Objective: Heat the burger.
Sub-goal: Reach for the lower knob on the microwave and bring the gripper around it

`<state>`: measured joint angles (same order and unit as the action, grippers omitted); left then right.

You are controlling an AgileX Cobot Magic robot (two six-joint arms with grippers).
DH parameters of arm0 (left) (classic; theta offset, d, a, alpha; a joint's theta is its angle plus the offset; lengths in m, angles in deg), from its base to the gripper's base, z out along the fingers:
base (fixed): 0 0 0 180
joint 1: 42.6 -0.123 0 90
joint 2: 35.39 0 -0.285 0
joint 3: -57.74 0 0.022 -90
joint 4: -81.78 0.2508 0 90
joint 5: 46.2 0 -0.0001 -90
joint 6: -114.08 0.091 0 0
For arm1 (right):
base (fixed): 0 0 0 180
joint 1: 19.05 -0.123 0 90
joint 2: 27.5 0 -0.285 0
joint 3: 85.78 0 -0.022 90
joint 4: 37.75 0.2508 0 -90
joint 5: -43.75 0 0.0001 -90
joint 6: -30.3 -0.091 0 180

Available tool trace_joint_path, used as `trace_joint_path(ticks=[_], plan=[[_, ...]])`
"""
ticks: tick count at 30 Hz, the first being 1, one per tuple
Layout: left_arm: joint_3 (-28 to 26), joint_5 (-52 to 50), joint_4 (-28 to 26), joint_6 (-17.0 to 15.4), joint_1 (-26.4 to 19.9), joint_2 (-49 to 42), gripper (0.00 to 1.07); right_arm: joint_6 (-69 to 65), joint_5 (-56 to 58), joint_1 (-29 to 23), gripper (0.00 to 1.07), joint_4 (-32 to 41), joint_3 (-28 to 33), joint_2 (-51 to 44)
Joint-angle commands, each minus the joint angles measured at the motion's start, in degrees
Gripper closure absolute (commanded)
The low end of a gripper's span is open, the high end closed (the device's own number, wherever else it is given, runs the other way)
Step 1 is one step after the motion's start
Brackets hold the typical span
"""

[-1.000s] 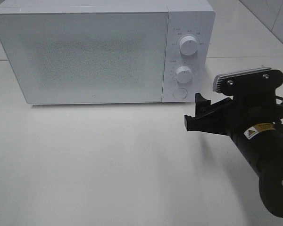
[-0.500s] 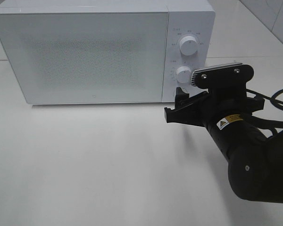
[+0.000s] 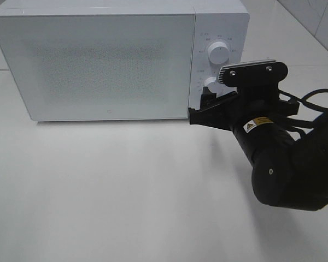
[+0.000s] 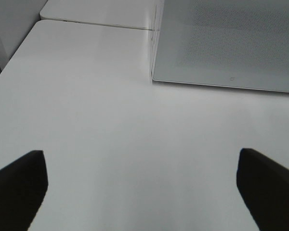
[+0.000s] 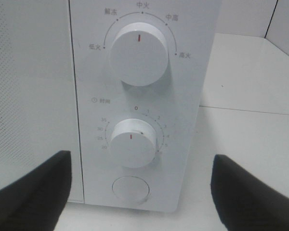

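The burger is out of view in every frame. A white microwave (image 3: pixel 98 60) stands at the back of the table with its door shut; the speckled door panel hides the inside. My right gripper (image 3: pixel 199 109) is open, its black fingers close to the lower part of the control panel. In the right wrist view the right gripper (image 5: pixel 140 163) frames the timer knob (image 5: pixel 133 143) and the round door button (image 5: pixel 131 188), touching neither. The left gripper (image 4: pixel 140 159) hangs open over bare table near the microwave's front left corner (image 4: pixel 154 77); it does not show in the exterior view.
The power knob (image 3: pixel 217 53) sits above the timer knob on the right of the microwave's front. The white table (image 3: pixel 126 191) stretches in front of the microwave. A black cable (image 3: pixel 317 95) trails behind the right arm.
The right arm has swung left and toward the microwave, bringing its open fingers from the table's right side up to the control panel. The microwave door stays shut.
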<state>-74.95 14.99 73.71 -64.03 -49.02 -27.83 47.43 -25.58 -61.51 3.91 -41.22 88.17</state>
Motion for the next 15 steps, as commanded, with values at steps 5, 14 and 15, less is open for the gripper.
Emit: trace_joint_path(ticks=[5, 14, 15], plan=[[0.2, -0.4, -0.2, 0.1, -0.1, -1.0, 0.05, -0.6, -1.4, 1.7, 0.31, -0.8, -3.4, 1.5], [0.2, -0.4, -0.2, 0.1, -0.1, -1.0, 0.05, -2.8, -1.0, 2.3, 0.31, -0.9, -6.9, 5.3], [0.2, -0.4, -0.2, 0.1, -0.1, -1.0, 0.05, -3.3, -0.6, 2.4, 0.31, -0.8, -7.8, 6.0]])
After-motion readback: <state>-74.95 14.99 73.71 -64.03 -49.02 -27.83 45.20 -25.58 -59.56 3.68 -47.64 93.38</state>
